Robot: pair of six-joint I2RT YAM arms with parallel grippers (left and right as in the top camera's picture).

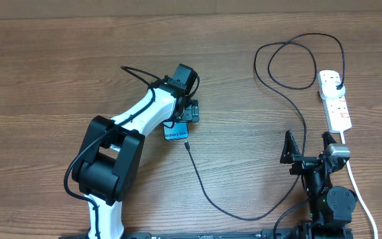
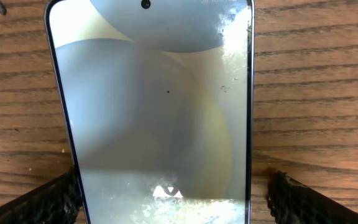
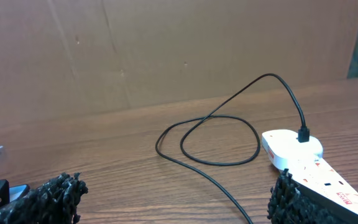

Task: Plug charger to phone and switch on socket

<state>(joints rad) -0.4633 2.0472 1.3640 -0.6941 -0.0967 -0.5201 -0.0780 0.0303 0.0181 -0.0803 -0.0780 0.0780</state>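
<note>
The phone (image 1: 175, 133) lies flat on the wooden table, its blue screen end with black text showing from under my left arm. In the left wrist view the phone (image 2: 154, 112) fills the frame. My left gripper (image 1: 181, 121) (image 2: 166, 205) is open, with one finger on each side of the phone's long edges. The charger (image 1: 207, 192) is a thin black cable. Its connector tip (image 1: 186, 143) rests just right of the phone's end, and its plug (image 1: 337, 83) (image 3: 303, 134) sits in the white socket (image 1: 335, 101) (image 3: 309, 165). My right gripper (image 1: 308, 145) (image 3: 169, 199) stands open and empty, near the socket.
The charger cable (image 3: 210, 134) loops on the table left of the socket. A thick white cord (image 1: 360, 192) runs from the socket toward the front edge beside the right arm. A brown cardboard wall (image 3: 166, 50) stands behind the table.
</note>
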